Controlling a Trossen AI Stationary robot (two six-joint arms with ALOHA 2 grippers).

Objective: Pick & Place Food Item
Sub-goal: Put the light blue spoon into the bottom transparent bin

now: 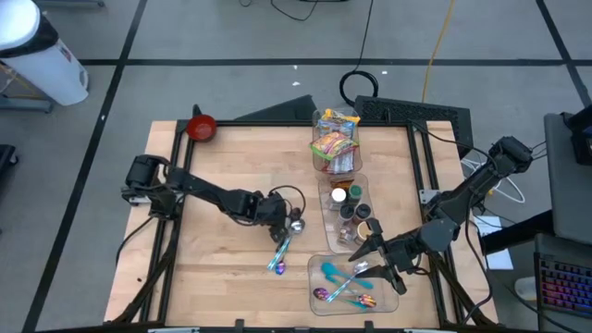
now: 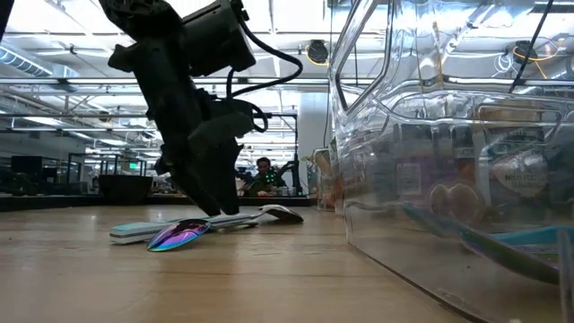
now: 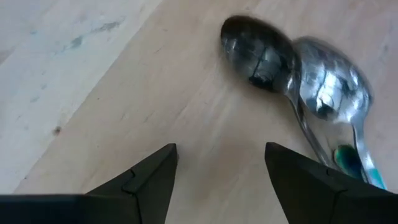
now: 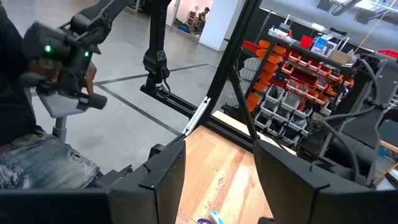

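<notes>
High view: clear bin (image 1: 316,277) holds spoons (image 1: 350,282); tub (image 1: 326,162) snacks (image 1: 334,134)

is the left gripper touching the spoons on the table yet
Apart. The left wrist view shows bare wood between the open left gripper and the spoons.

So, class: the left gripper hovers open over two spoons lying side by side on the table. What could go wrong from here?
1. The two spoons lie touching, bowls side by side, so the open left gripper may catch both or nudge one away.
2. The spoons lie flat on the wooden table, so the fingers could slide over the handles.
3. The right gripper is held part open, well above the clear tray and the spice jars, and a careless swing might knock them.
</notes>
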